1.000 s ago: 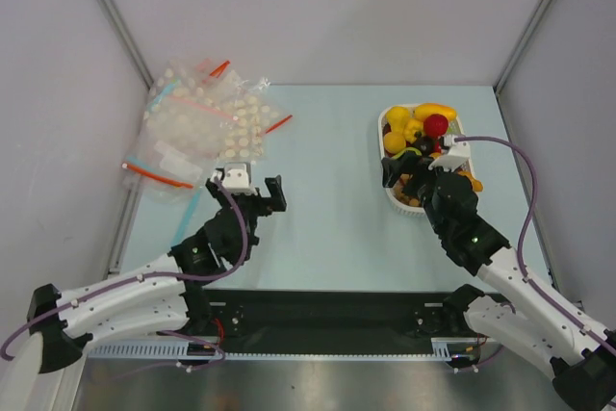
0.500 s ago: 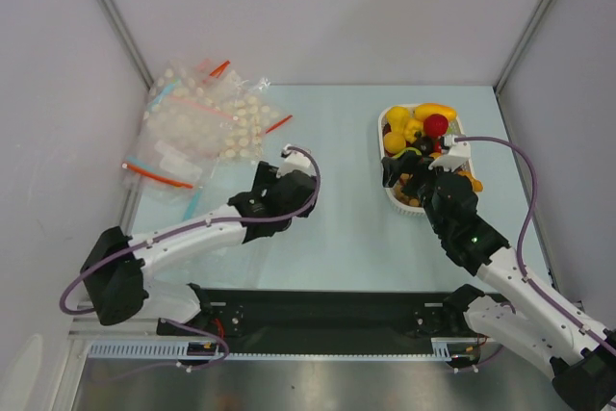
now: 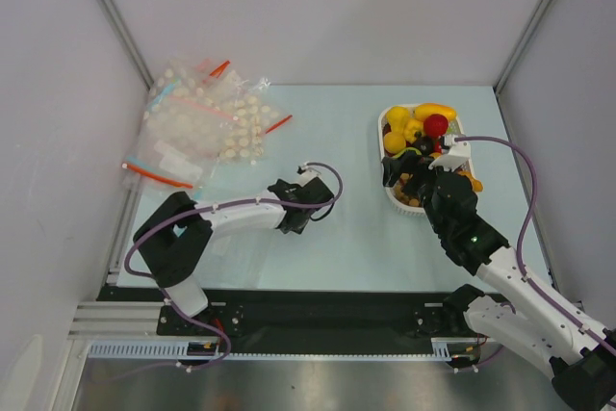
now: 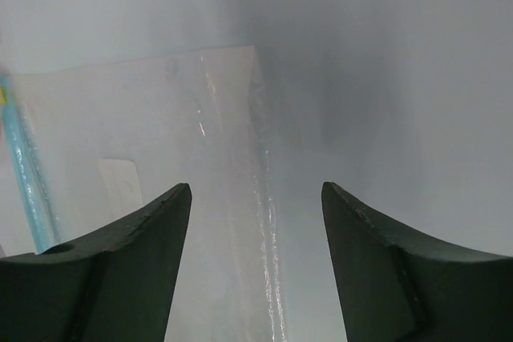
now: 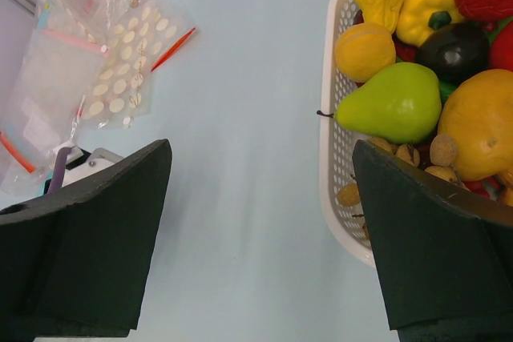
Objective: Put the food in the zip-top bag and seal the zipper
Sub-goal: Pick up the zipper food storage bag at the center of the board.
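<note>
- Two pincers are in view, both with jaws apart and nothing clamped. The left pincer [image 4: 255,186] stands low over the zip-top bag [image 4: 160,134]. The right pincer [image 5: 258,146] hovers at the white basket [image 5: 333,158], on the basket's bag-facing side.
- The zip-top bag lies flat on the surface [image 3: 356,228], well apart from the basket, on the left arm's side. Its zipper [image 4: 20,174] runs along the bag edge opposite the one between the left jaws.
- All the food [image 3: 419,132] sits heaped in the basket; none is in the bag.
- Spare bags [image 3: 197,122] lie heaped farther from the basket than the task bag, apart from it.
- Judgement: the step in hand is securing the bag before any loading.
- Recommendation: lower until the film sits properly between the fingers, then close slowly. The plastic is thin and slippery and may slide out or bunch.
- Recommendation: bring the mouth round to face the basket, keeping the zipper free of the grip so it can be opened.
- Risk: pressing the flat bag against the surface may pinch both layers together.
</note>
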`<state>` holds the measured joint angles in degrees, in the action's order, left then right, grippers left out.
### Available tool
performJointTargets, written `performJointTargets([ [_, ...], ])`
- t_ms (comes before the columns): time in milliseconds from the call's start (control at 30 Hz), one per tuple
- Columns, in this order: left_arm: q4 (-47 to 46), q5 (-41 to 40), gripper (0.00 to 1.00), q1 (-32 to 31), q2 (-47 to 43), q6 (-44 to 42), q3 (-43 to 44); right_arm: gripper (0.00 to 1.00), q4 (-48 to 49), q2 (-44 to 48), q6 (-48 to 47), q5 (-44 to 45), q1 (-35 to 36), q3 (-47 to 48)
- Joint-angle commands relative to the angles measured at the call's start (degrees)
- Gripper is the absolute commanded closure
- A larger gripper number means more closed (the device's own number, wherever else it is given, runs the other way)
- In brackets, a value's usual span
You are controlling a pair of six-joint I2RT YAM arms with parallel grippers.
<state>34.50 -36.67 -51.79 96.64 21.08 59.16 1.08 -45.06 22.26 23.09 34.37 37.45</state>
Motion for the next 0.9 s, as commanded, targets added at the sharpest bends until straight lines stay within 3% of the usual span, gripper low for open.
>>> performJointTargets([
  [0, 0.7, 3.2, 0.3, 2.6, -0.2, 1.0, 1.3, 0.0, 1.6, 0.1, -0.2, 1.1, -0.2, 0.3],
  [167, 0.5, 4.8, 0.33, 4.9, 2.4, 0.7, 1.3, 0.0, 1.5, 0.4, 0.1, 1.1, -0.3, 0.3],
  [300, -0.3, 6.6, 0.51, 6.9, 3.5, 0.5, 1.1, 0.0, 1.4, 0.6, 0.1, 1.0, -0.3, 0.4],
  [367, -0.4, 8.1, 0.52, 8.3, 4.0, 0.7, 1.0, 0.0, 1.4, 0.7, 0.2, 1.0, -0.3, 0.3],
  [467, -0.8, 10.6, 0.65, 10.0, 5.7, 0.6, 1.0, 0.0, 1.5, 0.6, 0.3, 0.6, -0.4, 0.3],
  [500, -0.8, 10.9, 0.77, 10.0, 6.0, 0.5, 1.1, 0.0, 1.5, 0.6, 0.4, 0.5, -0.3, 0.3],
  [600, -1.3, 12.6, 1.0, 10.1, 5.1, -0.6, 1.1, 0.0, 1.6, 0.3, 0.3, -0.2, -0.4, 0.3],
  [700, -2.2, 12.7, 1.0, 8.6, 0.8, -1.7, 0.6, 0.0, 1.6, 0.1, 0.3, -0.2, -0.4, 0.4],
  [867, -6.8, 18.5, 1.0, -0.8, -9.5, -5.3, 0.6, 0.0, 1.4, -0.3, 0.1, -0.1, -0.4, 0.9],
])
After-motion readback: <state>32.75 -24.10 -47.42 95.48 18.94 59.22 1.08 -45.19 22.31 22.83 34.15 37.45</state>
